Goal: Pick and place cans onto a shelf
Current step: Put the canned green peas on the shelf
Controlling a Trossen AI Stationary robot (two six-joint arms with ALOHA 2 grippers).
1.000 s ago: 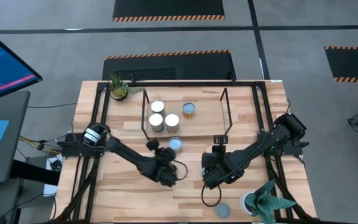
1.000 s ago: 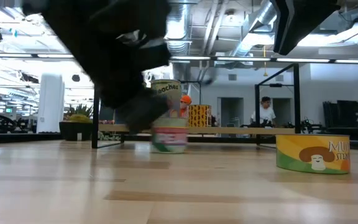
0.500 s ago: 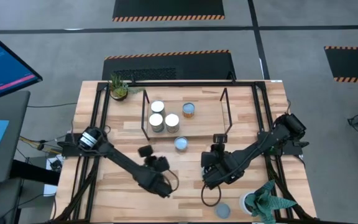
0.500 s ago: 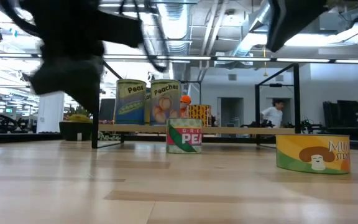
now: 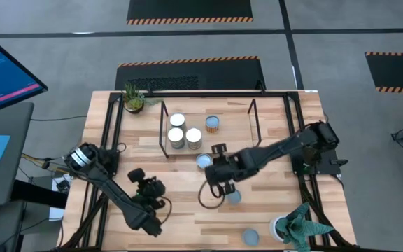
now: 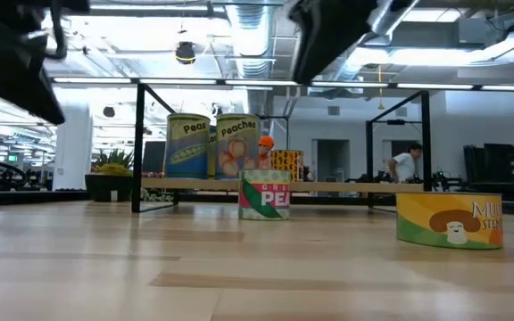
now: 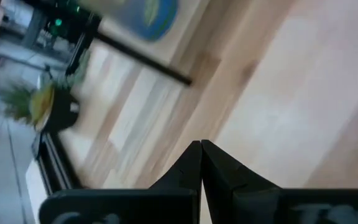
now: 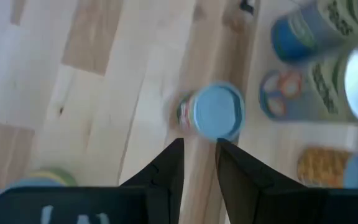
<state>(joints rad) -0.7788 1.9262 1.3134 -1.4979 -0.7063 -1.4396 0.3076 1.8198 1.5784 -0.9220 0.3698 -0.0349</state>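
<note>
I see right gripper (image 5: pixel 216 183) mid-frame, fingers parted, empty, beside pea can (image 5: pixel 203 162); shelf (image 5: pixel 208 129) above holds four cans; left gripper (image 5: pixel 150 187) lower left, pinched closed; plant (image 5: pixel 133 98) upper left.

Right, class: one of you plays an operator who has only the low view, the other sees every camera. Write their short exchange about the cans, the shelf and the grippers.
Operator: I count three cans on the shelf. Is that all?
Observer: No. From above, four cans stand on it.
Operator: Is a gripper near the pea can in front of the shelf?
Observer: Yes. The right gripper is open, and that can sits just ahead of its fingertips.
Operator: And the other arm?
Observer: The left gripper is shut with nothing in it, over bare table.
</note>
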